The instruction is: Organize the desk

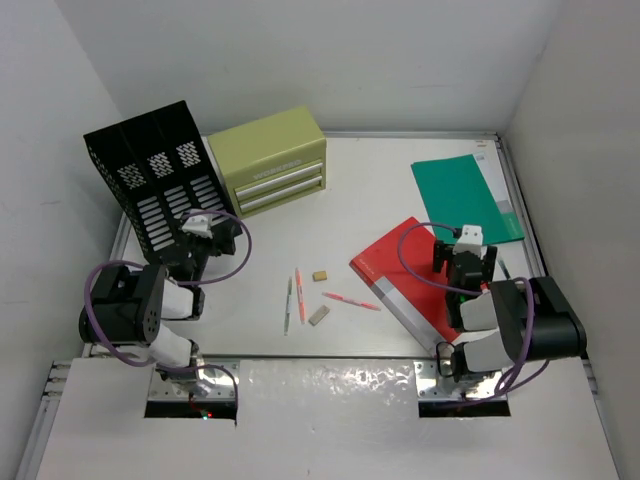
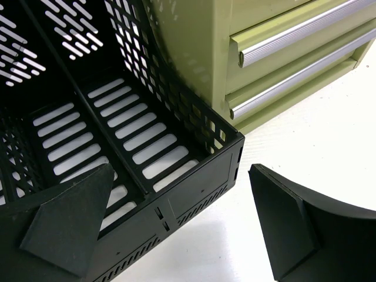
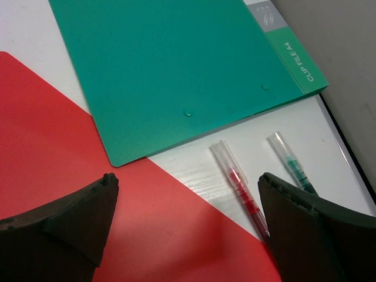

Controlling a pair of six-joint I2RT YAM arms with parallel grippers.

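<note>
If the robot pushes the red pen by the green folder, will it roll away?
Probably. The red pen looks round and smooth, so a sideways push could roll it across the flat white desk. It looks thin and light, so lifting it should be easy. Its shiny clear cap may be slippery when squeezed.

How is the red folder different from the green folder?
The red folder lies nearer the front, partly under the right gripper. The green folder lies farther back. The red folder has a grey edge strip, and the green folder has a light green one. Both lie flat on the desk.
</note>
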